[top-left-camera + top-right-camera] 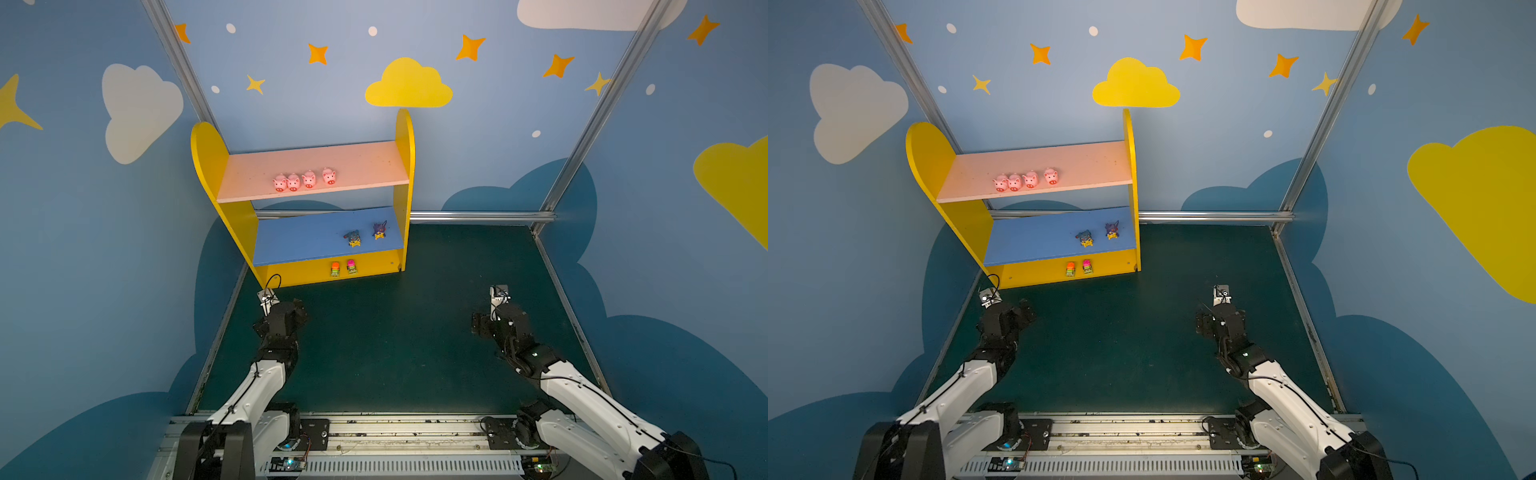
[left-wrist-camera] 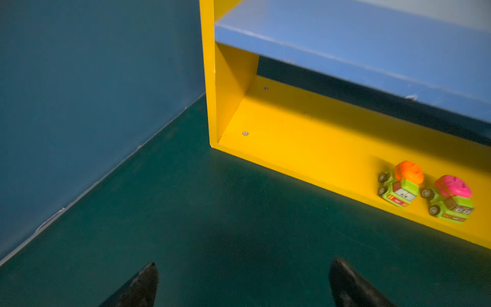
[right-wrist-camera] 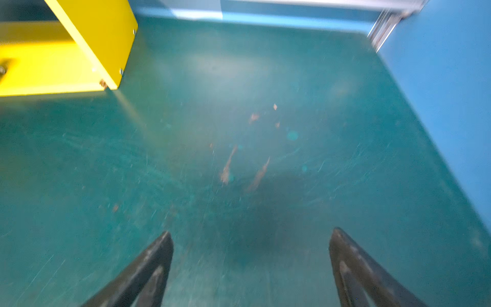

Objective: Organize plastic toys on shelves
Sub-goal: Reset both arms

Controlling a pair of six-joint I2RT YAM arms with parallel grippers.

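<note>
Closest to us runs the metal rail (image 1: 374, 428) along the near edge of the tabletop (image 1: 395, 353), and from it the left arm (image 1: 257, 386) and right arm (image 1: 582, 395) reach forward. We see the left gripper (image 2: 244, 265) low over the mat near the tabletop's left edge, its fingers spread wide with nothing between them. It is pointed at the near corner of the shelves (image 1: 210, 153). The right gripper (image 3: 251, 232) hangs over the right half of the tabletop, well apart from the unit. Its fingers are equally splayed and empty, though that wrist view is blurred.

Between the arms and the shelves we find only bare green mat, with no toy lying on it in both top views.

The shelves stand by the far left corner of the tabletop. On the yellow base (image 2: 305, 138) two green cars (image 2: 401, 186) sit side by side, almost touching, one topped orange and one pink. Above them, the blue lower board (image 1: 307, 237) carries the two dark grey and purple figures (image 1: 353, 238) with small yellow touches, near each other toward its right end. They are too small for us to tell how squarely they stand. Highest and farthest, the pink upper board (image 1: 365, 162) holds four pink pigs (image 1: 308, 179) in a row near its front edge.

We judge the sorting finished: all eight toys are shelved, one kind per level. At most, some straightening of the figures is left.
</note>
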